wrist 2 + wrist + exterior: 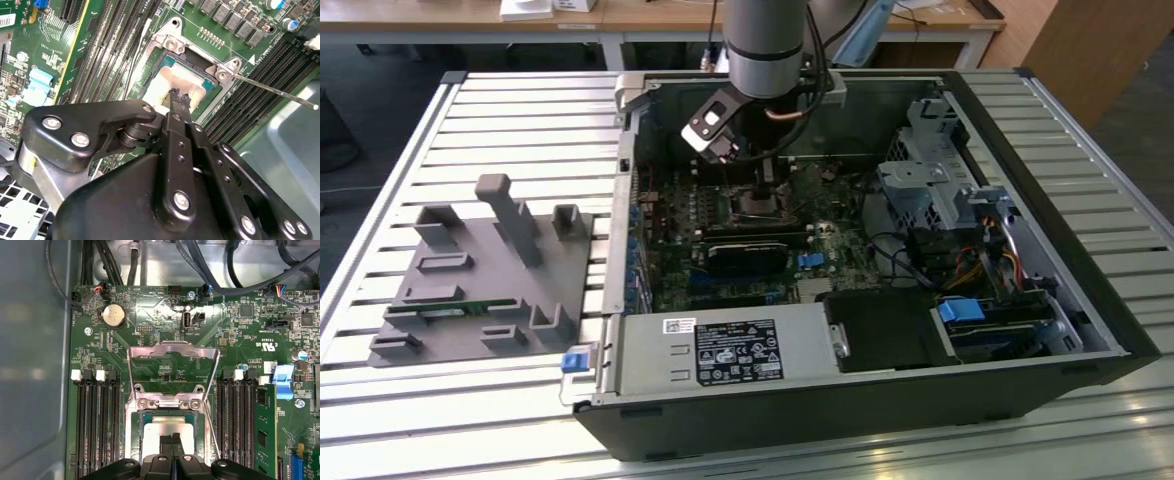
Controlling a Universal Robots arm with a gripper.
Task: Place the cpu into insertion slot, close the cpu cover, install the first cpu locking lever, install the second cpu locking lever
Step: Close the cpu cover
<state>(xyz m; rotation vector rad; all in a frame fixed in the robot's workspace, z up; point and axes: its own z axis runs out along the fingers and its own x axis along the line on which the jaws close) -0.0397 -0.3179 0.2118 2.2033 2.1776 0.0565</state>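
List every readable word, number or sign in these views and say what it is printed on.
White label on the power supply: print too small to read.
White lettering on the circuit board: a UL mark with "US"; the rest mostly too small to read.
Sticker at the circuit board's edge: too small to read.
So little can be quoted.

A: What does the arm look like?
B: A silver-grey round metal arm (767, 35) ringed by a black band, with thin black cables (817, 42) running alongside it.
A: And the gripper?
B: A matte black gripper (179, 97) of hinged link bars, each joint pinned with a silver round-headed screw (181, 200). A white-and-black box-shaped camera (710, 127) sits at the wrist.
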